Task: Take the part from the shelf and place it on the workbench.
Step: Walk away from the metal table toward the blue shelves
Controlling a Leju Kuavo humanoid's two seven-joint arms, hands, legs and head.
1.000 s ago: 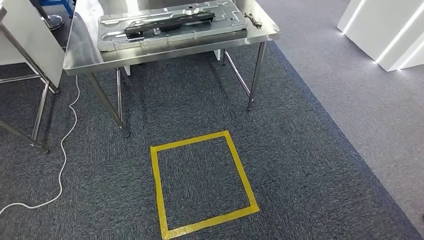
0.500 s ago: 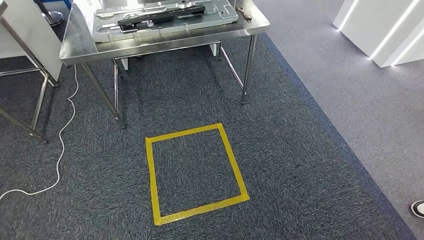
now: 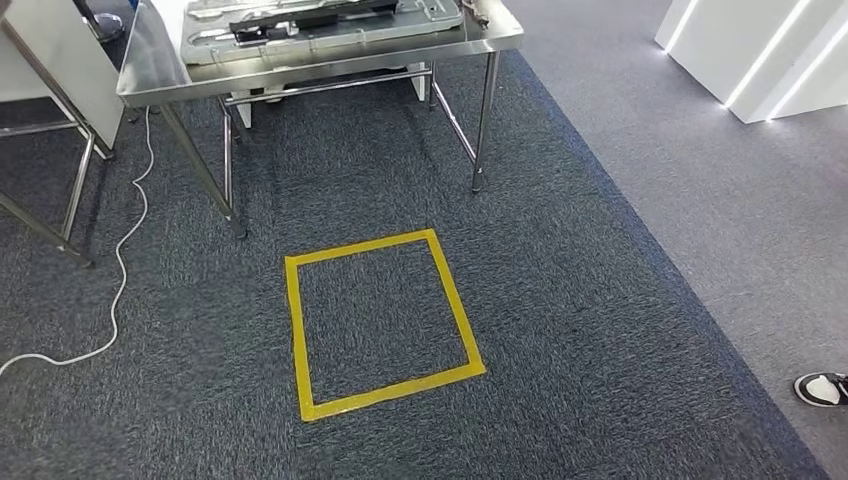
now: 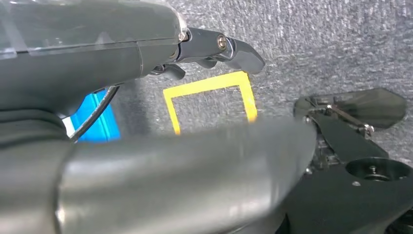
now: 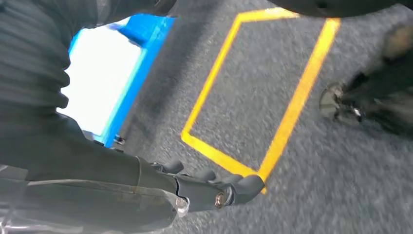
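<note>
A: Where's the part?
B: None in view; both hands (image 4: pixel 214 48) (image 5: pixel 214 187) hang with fingers straight and together, holding nothing.
A: Risk?
B: Probably clipping the bench (image 3: pixel 150 80), upper left of the frame, while walking.

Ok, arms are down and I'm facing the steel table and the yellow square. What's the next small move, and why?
Probably a slow turn to find the shelf. The left hand and right hand hang over the carpet holding nothing, so nothing can be set on the table, where a metal panel already lies. Slow, because a person's shoe is near on the right.
</note>
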